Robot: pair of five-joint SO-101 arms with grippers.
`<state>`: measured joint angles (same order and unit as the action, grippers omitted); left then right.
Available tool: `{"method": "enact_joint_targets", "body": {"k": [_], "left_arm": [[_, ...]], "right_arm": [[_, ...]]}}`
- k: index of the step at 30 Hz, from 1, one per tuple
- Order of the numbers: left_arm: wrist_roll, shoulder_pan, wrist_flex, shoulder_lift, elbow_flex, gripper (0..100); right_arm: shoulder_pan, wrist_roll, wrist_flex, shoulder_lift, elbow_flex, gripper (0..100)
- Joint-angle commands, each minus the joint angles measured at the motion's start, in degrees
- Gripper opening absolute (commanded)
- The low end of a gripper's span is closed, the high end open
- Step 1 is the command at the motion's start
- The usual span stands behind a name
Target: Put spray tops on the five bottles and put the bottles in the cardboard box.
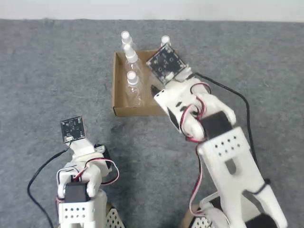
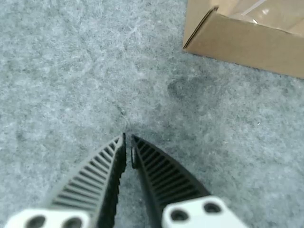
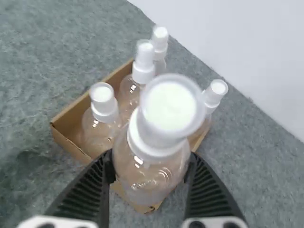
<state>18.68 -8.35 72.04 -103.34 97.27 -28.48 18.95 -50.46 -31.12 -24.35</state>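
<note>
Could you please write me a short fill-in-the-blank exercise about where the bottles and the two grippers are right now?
1. The right gripper holds a bottle whose spray top is ___.
2. In the cardboard box stand ___ other bottles.
3. The left gripper, over the carpet, is shut and holds ___.

Missing words: white; four; nothing.

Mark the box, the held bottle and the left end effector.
box (image 1: 135,112): high view, on its near wall.
held bottle (image 3: 154,142): right wrist view, on the white collar under the cap.
left end effector (image 2: 128,137): left wrist view, midway between its fingertips.
</note>
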Motion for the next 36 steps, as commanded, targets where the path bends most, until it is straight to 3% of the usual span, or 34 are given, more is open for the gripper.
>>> {"method": "enact_joint_targets", "body": {"k": [1, 6, 36], "left_arm": [[-0.4, -0.1, 0.3, -1.0, -0.7, 1], [-0.4, -0.1, 0.3, -1.0, -0.7, 1], [-0.4, -0.1, 0.3, -1.0, -0.7, 1]], "right_arm": [[1.3, 0.0, 3.1, 1.3, 4.2, 3.7], [1.4, -4.0, 5.8, 3.7, 4.3, 3.7], [1.8, -4.5, 18.2, 20.8, 4.0, 3.7]]}}
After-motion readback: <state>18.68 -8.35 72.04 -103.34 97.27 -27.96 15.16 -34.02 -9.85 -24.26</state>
